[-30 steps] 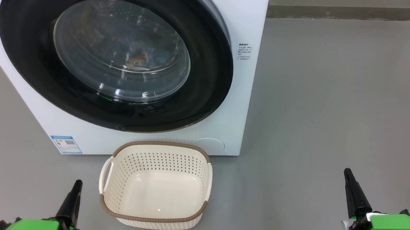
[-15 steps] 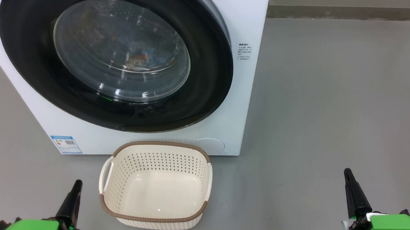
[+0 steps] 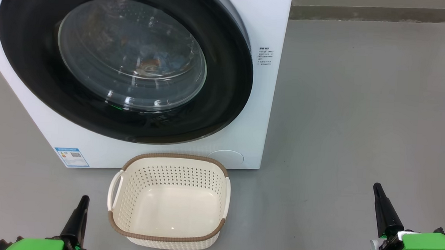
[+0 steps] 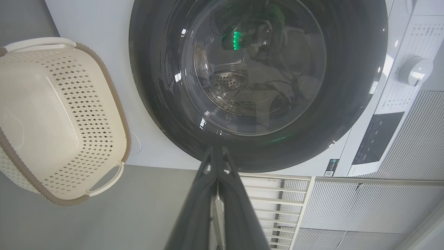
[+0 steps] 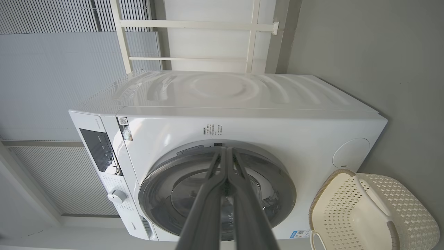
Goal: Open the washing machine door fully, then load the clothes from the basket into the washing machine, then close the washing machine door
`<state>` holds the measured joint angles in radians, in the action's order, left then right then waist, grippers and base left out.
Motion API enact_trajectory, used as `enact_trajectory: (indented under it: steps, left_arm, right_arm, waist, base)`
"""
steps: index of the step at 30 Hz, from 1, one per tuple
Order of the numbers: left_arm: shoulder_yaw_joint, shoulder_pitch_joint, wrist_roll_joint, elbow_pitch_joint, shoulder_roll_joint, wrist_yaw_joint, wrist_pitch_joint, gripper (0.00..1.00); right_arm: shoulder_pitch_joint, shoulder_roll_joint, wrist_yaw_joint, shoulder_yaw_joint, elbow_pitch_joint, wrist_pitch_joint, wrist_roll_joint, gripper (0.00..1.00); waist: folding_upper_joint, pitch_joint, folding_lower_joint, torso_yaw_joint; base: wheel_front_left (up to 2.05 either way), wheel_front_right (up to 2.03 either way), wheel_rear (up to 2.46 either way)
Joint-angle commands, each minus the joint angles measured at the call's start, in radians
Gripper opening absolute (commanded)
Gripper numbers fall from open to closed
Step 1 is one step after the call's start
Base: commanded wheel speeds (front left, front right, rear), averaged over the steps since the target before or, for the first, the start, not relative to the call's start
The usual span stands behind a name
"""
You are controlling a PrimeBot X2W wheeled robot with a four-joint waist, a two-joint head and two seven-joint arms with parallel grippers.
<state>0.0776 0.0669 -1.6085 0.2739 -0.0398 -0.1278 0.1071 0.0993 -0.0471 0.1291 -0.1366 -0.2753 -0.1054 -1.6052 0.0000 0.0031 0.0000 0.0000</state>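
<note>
lying behind closed washing machine door (image 3: 96, 69): clothes (image 3: 155, 62)

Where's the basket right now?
Head view, lower centre: the basket sits on the floor right before the washing machine, below its door.

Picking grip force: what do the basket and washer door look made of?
Cream perforated basket with brown woven-look rim: likely moulded plastic, satin; uniform holes, soft sheen. Round black-rimmed washing machine door: glossy rim, probably plastic; clear bulging centre looks like glass, with sharp reflections.

One washing machine (image 3: 103, 153); one basket (image 3: 175, 155)
</note>
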Motion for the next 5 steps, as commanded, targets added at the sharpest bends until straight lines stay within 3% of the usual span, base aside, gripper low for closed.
enact_trajectory:
  steps: [1,5]
  left_arm:
    - [0.036,0.041,0.000,-0.029,-0.012,-0.003,0.006,0.00]
    - [0.036,0.041,0.000,-0.029,-0.011,-0.003,0.006,0.00]
  right_arm:
    - [0.009,-0.003,0.002,0.023,0.030,-0.008,-0.003,0.00]
    - [0.009,-0.003,0.002,0.023,0.030,-0.008,-0.003,0.00]
  waist:
    - [0.0000,0.000,0.0000,0.000]
    - [0.0000,0.000,0.0000,0.000]
  base:
    - [0.00,0.00,0.00]
    - [0.00,0.00,0.00]
